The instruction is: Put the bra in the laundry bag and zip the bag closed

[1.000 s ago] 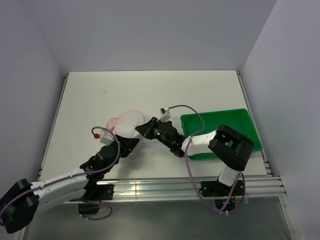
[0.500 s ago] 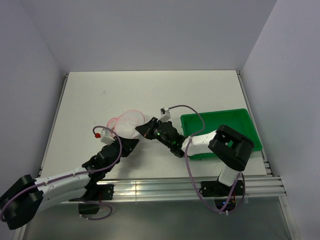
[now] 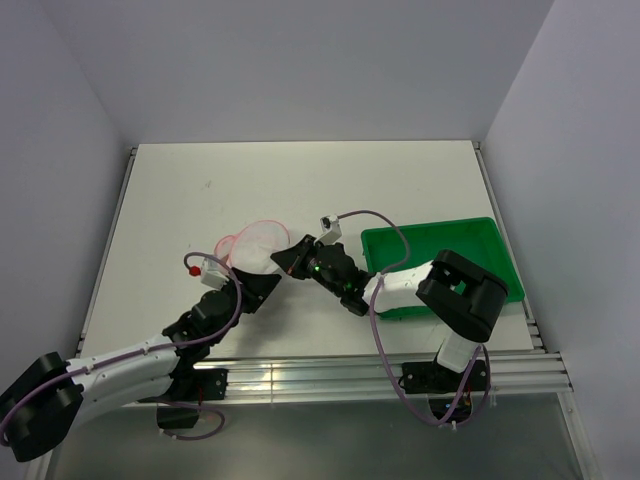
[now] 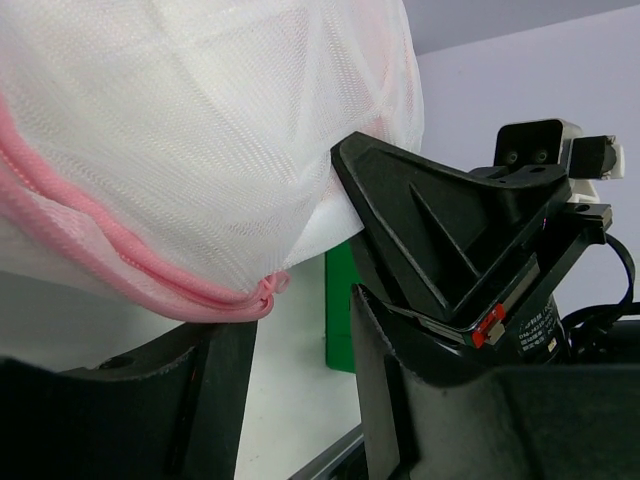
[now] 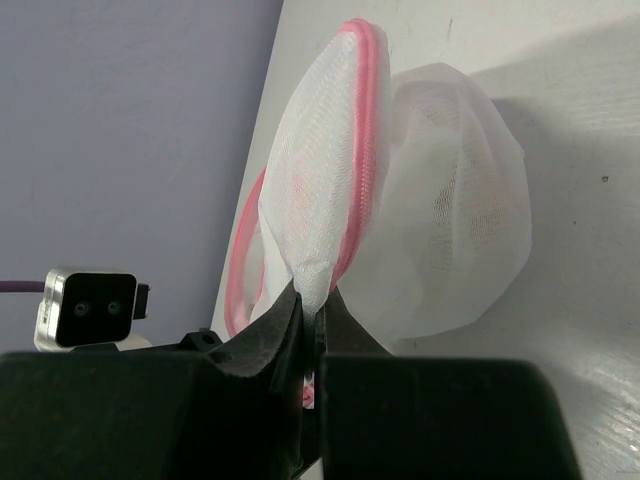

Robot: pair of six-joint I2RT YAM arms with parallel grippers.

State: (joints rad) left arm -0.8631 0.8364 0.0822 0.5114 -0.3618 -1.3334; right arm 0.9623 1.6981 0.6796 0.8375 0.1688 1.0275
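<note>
Bag (image 3: 258, 243): on the table left of the tray (image 3: 500, 262), halves parted, one half lifted
Right claw (image 5: 312, 312): pinched tight on Bag's mesh edge
Left claw (image 4: 300, 340): jaws apart just under Bag's pink rim, gripping nothing
Bra: cannot tell through the mesh

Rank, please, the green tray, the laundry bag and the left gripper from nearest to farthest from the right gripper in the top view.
1. The laundry bag: pinched by the right gripper, at its left.
2. The left gripper: close, toward the near edge.
3. The green tray: farthest, off to the right.
</note>
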